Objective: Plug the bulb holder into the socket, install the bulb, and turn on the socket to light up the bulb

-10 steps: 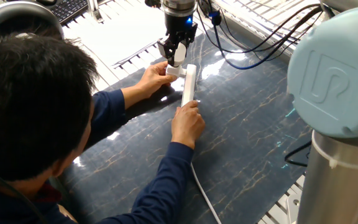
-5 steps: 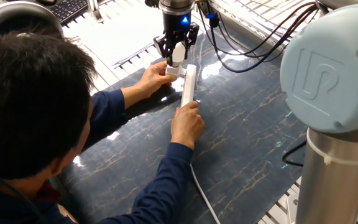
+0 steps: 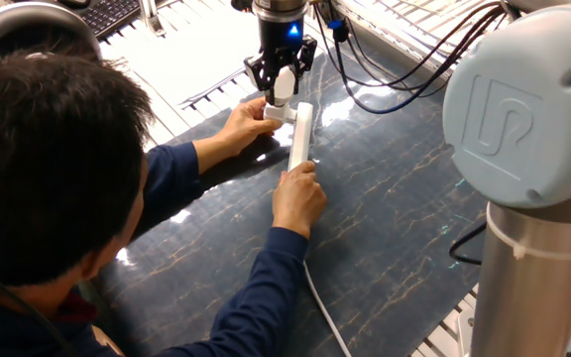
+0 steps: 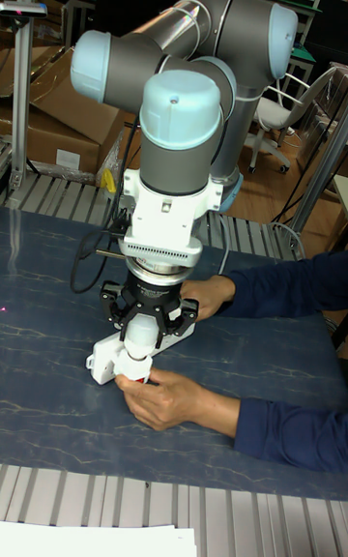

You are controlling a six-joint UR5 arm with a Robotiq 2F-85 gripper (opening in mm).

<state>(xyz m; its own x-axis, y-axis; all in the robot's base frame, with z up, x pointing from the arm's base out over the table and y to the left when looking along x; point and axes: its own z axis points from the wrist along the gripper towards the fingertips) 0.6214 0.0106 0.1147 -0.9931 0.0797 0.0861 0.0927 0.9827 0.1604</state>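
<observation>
Fixed view gives you the widest read: the dark marbled worktop (image 3: 395, 218) spreads out below the pincer, and a person leans in from the near side with both hands on the job. Largest of the task's things is the socket (image 3: 301, 136), the long white strip lying just below and beside the pincer, its cord (image 3: 323, 302) trailing away toward the near edge. One hand (image 3: 298, 196) pins the strip's near end; the other hand (image 3: 249, 123) steadies the bulb holder, right under the pincer.

Next down in size, the pincer (image 3: 282, 83) itself — its fingers now stand spread, apart from the white bulb (image 3: 282, 85) between them, where a second ago they sat closed around it. The arm has also shifted slightly, staying level. Smallest, the bulb holder (image 3: 276, 112) sits directly beneath, touching the socket's far end and apparently plugged in, with the bulb standing in it.

You can take that release as a sign the bulb is seated — though neither view shows how deep. What remains, by my judgement, is pressing the switch; I can't make it out here, and the bulb shows no glow.
</observation>
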